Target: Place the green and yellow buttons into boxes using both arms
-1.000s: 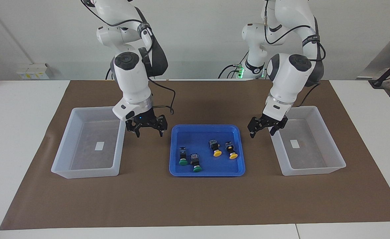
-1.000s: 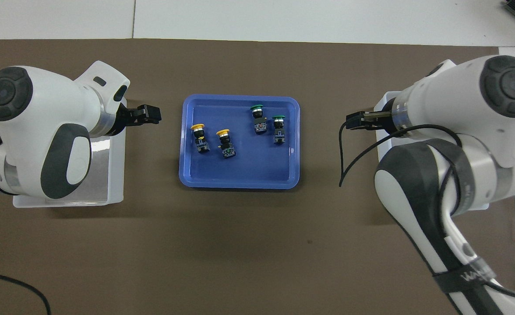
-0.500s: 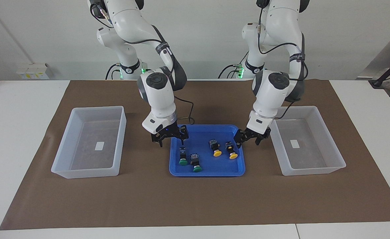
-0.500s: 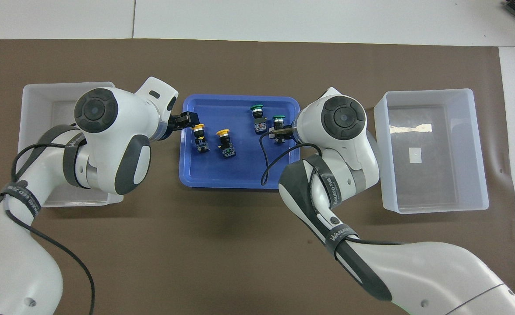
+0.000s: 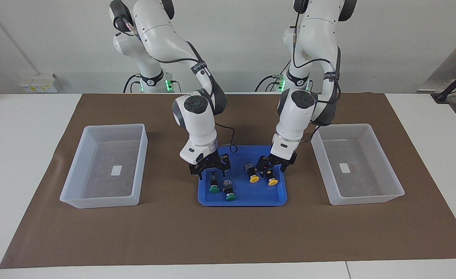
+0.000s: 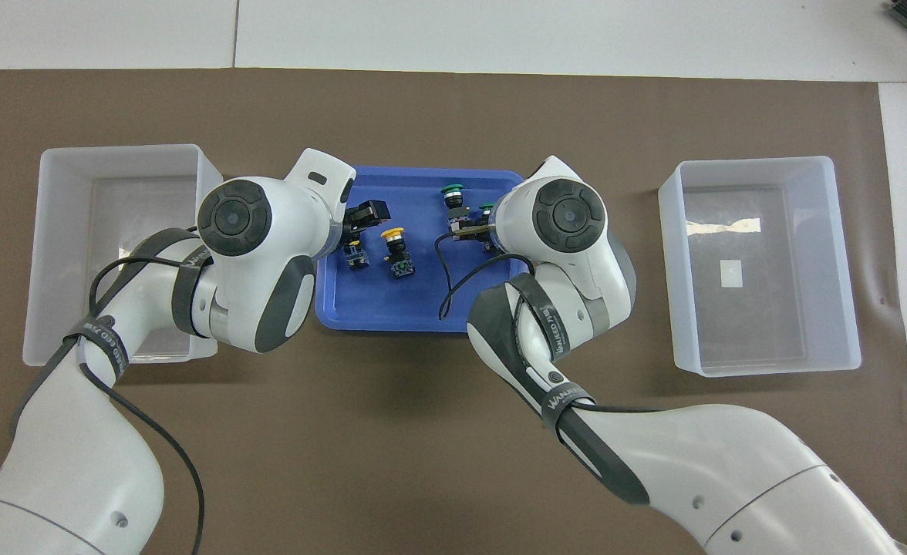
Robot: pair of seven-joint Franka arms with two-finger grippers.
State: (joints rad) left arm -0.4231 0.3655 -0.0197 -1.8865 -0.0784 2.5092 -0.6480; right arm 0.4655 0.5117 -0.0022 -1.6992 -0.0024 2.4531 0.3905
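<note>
Both arms look to be at the pick step. The right end effector [image 5: 210, 172], fingers spread, hangs over a green button [image 5: 213, 190] at the blue tray's [image 5: 243, 202] 7 o'clock. The left end effector [image 5: 271, 169], also spread, is over a yellow button [image 5: 273, 182] at 4 o'clock. The 2 boxes [image 5: 73, 199] hold 0 buttons. Next up, probably: drop and pinch the bodies.

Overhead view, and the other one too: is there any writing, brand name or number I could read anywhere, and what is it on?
"WAN...": white lettering on the black straps of the right arm; the rest is too blurred to read.
Strap on the left arm: lettering too blurred to read.
White labels inside the boxes: no text can be made out.
</note>
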